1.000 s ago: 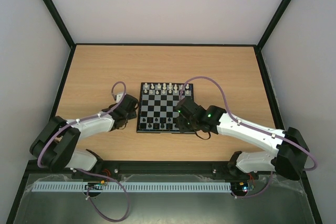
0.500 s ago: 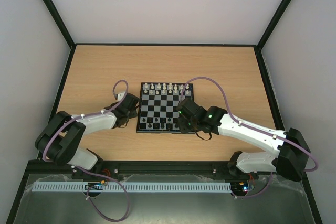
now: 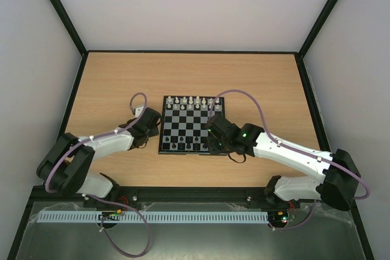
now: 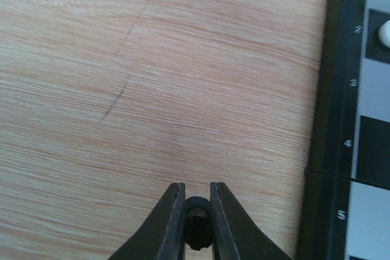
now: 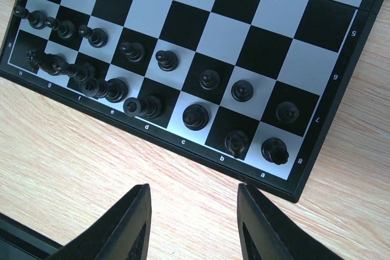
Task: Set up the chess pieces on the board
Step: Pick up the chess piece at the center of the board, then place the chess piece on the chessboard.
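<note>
The small checkered board point(image 3: 192, 125) lies mid-table. White pieces point(image 3: 192, 101) line its far rows and black pieces point(image 3: 181, 143) stand along its near rows. My left gripper point(image 4: 195, 211) is shut on a small black piece point(image 4: 197, 229) just above the bare wood, left of the board's black border point(image 4: 326, 150); in the top view it is beside the board's left edge point(image 3: 150, 124). My right gripper point(image 5: 194, 223) is open and empty over the wood by the board's near right corner point(image 3: 214, 140). Black pieces point(image 5: 196, 116) fill all but the left corner square of the two nearest rows in the right wrist view.
A wooden table point(image 3: 109, 83) surrounds the board, bounded by a black frame and white walls. Purple cables loop off both arms. A white piece point(image 4: 384, 33) shows at the left wrist view's right edge.
The left arm's elbow shifted slightly while its gripper stayed beside the board's left edge. The right arm has hardly moved.
</note>
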Robot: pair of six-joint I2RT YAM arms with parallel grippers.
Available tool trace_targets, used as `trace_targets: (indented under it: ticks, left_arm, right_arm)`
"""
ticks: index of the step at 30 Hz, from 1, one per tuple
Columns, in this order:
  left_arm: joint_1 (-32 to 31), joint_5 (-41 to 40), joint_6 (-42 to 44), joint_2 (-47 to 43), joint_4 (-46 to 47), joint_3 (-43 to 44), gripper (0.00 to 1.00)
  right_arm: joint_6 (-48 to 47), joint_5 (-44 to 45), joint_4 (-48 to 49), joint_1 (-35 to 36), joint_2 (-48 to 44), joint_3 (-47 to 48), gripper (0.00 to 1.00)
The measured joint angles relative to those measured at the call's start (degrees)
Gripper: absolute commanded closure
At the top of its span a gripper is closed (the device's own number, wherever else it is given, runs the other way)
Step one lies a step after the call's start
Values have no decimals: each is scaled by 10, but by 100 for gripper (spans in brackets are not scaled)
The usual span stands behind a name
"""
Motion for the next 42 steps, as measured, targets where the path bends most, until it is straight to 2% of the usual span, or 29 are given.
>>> trace_targets:
  ticks: [5,10,17,26,42]
  left_arm:
    - [-36,-3,-5,-67,-45,2,91]
    - [-114,-3,-18,-136,-108,24,91]
    - [-203,-5,-52,-185,-184,36,91]
    - [-266,-7,-87,-143,-204,36,89]
    - [-266,-22,-97,-52,-174,35,89]
  right_arm:
    - [0,0,-3,0,-9,0,60]
    - [1,1,-14,0,-29,0,60]
    - [9,4,-26,0,-58,0,60]
    - [11,5,-31,0,-59,0,60]
    - [11,6,-33,0,-59,-1,60]
